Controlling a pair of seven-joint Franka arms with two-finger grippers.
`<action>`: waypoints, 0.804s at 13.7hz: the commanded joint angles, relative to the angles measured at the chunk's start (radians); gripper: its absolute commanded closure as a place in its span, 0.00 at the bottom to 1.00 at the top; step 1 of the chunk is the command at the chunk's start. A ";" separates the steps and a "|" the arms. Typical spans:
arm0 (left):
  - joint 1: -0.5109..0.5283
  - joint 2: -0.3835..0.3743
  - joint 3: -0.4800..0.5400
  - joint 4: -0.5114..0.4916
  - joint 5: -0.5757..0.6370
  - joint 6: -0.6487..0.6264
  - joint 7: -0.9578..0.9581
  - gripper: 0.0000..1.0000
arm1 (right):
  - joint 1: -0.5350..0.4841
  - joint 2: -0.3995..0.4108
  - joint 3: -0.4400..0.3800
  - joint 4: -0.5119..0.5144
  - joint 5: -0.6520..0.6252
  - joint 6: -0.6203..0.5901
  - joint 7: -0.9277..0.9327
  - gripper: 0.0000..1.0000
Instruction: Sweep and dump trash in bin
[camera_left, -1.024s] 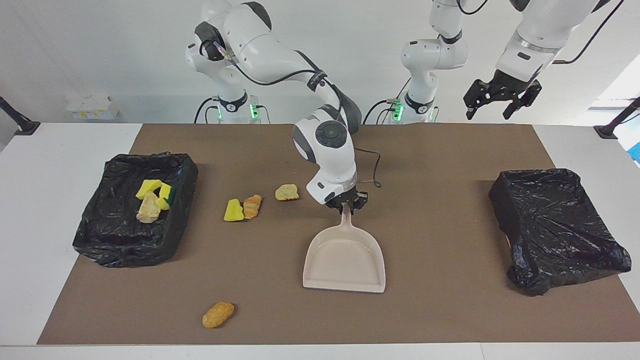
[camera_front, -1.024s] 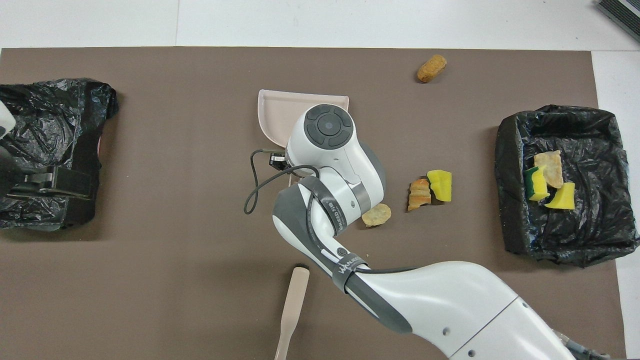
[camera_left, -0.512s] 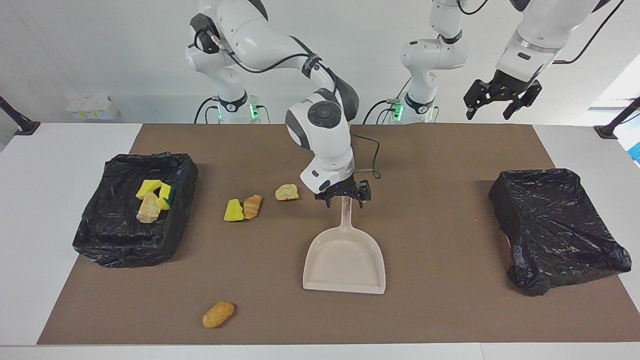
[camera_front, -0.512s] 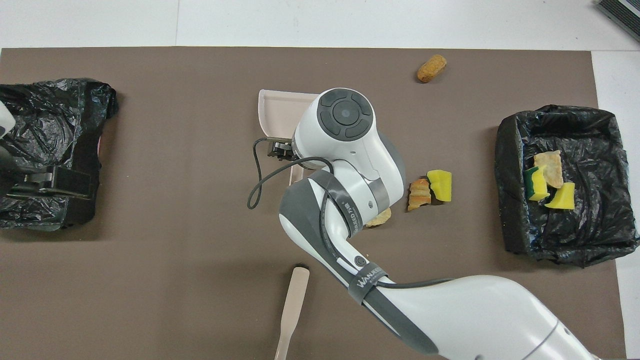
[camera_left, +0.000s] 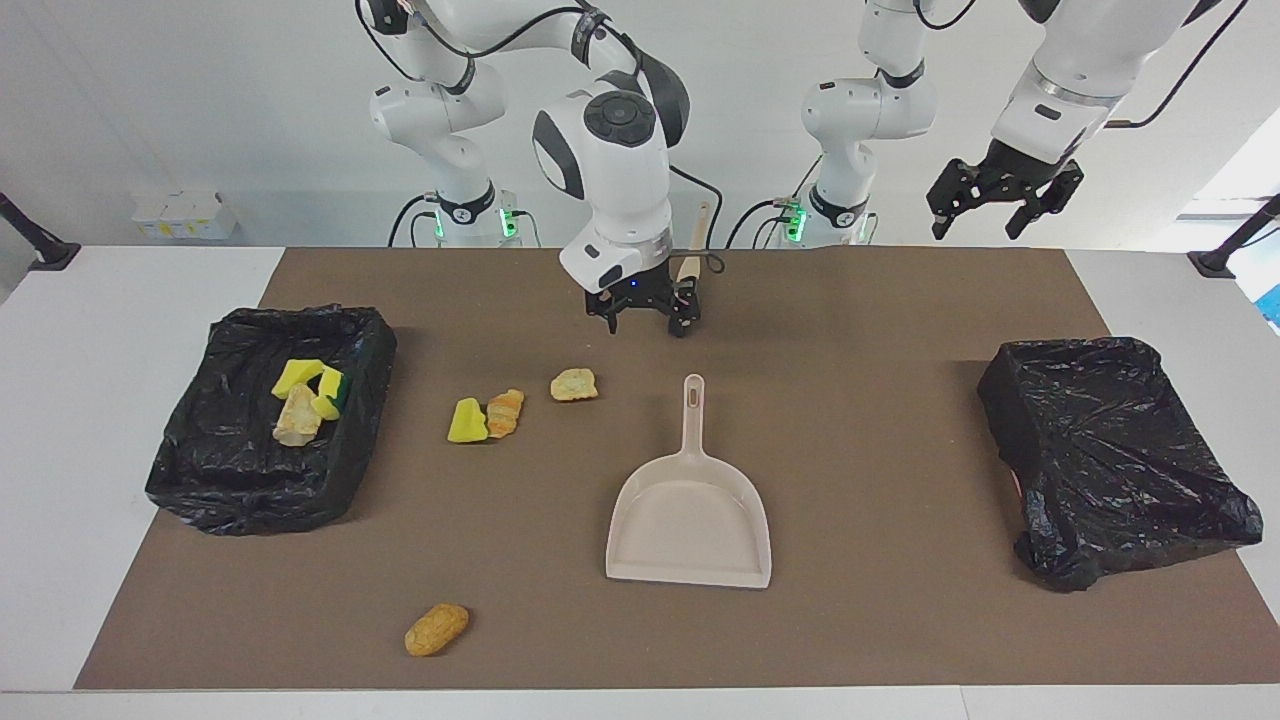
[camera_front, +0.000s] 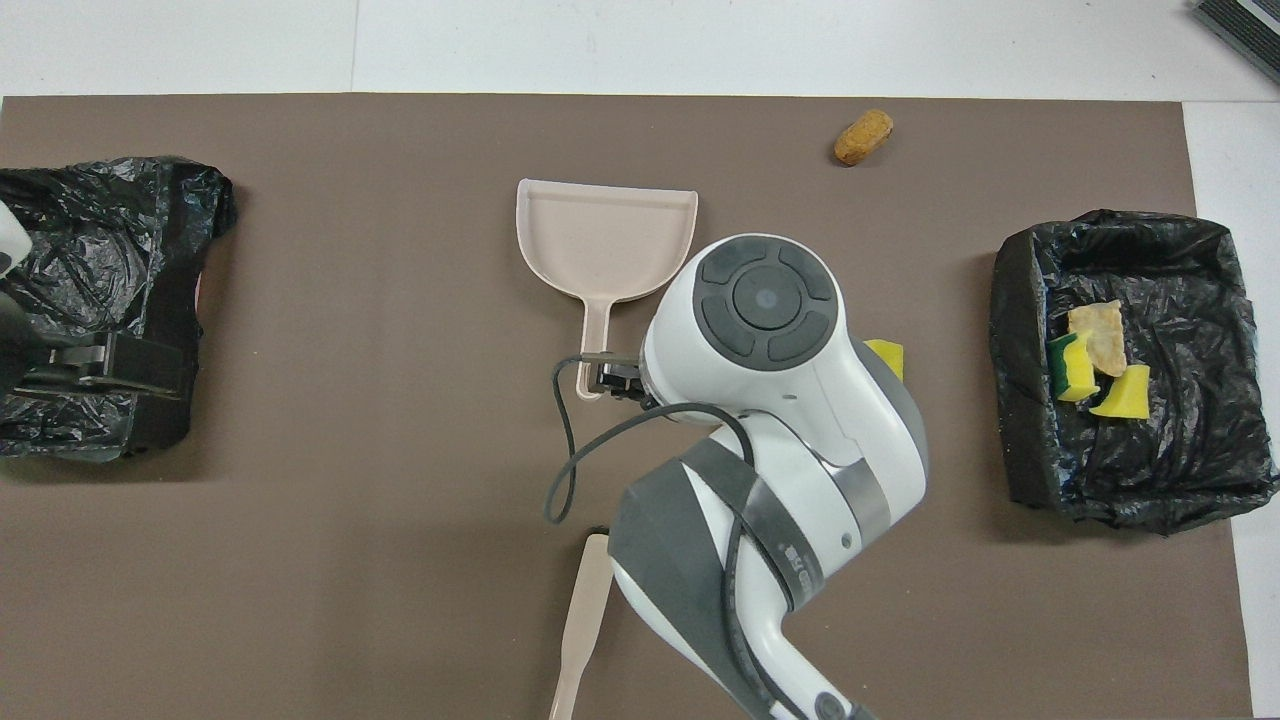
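The right gripper (camera_left: 643, 318) is raised over the mat, spread and empty, above the dustpan (camera_left: 690, 520) handle. The left gripper (camera_left: 990, 210) waits aloft, spread and empty. Three scraps (camera_left: 310, 395) lie in the bin (camera_left: 220, 480) at the right arm's end; four scraps (camera_left: 487, 415) remain on the mat.

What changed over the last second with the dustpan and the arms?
The right claw let go of the dustpan handle, opened, and rose back toward the robots. The dustpan stayed flat on the mat. The left claw waits, open, unmoved; the trash and both bins are unchanged.
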 joint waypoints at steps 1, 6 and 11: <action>0.006 -0.004 -0.005 0.009 0.012 -0.004 0.007 0.00 | 0.006 -0.110 0.006 -0.145 0.048 0.005 0.047 0.00; 0.004 -0.004 -0.005 0.010 0.011 -0.004 0.005 0.00 | 0.075 -0.190 0.006 -0.250 0.180 0.022 0.153 0.00; -0.008 -0.004 -0.014 0.010 0.004 0.005 0.004 0.00 | 0.219 -0.194 0.006 -0.385 0.182 0.161 0.306 0.00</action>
